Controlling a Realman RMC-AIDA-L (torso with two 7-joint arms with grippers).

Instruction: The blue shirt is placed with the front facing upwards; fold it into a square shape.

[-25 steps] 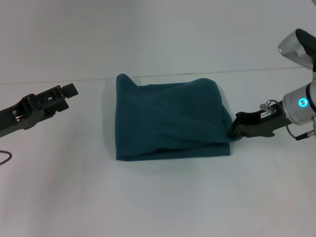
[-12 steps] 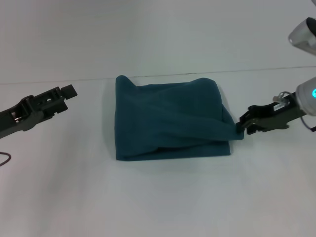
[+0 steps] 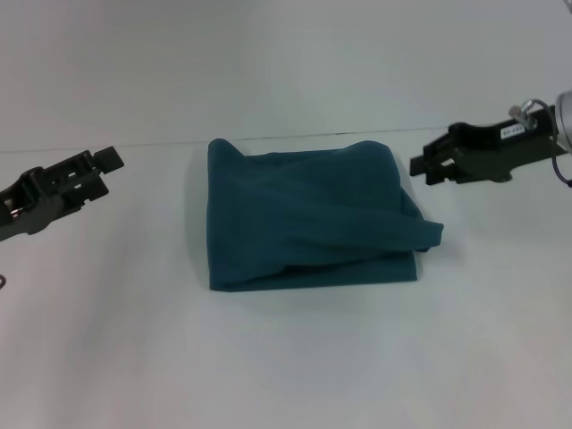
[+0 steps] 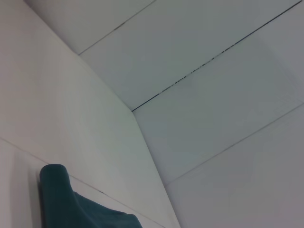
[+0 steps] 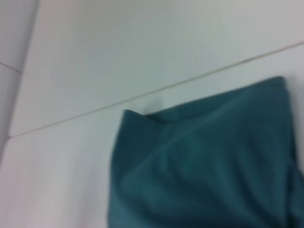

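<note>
— White table (image 3: 286, 375), pale wall behind it, nothing else about. Where's the shirt?

— The shirt (image 3: 308, 214) lies mid-table as a squarish, thick teal bundle. Plain cloth is all that shows on top; no lettering is visible.

— So the folding is done?

— Nearly, I'd judge. The outline is roughly square, but the near right corner pokes out as a small tail past the edge, and the top layer sags in a diagonal crease. The far left corner also stands up a little, which the left wrist view shows as a rounded bump.

— And the arms?

— Neither touches the cloth. The right gripper (image 3: 418, 166) hovers above the table just beside the shirt's far right corner, holding nothing; whether its jaws are parted, I cannot tell. The left gripper (image 3: 109, 159) hangs well apart on the left side, also empty, jaws unclear.

— What's left, then?

— At most tucking that stray corner and flattening the top.
</note>
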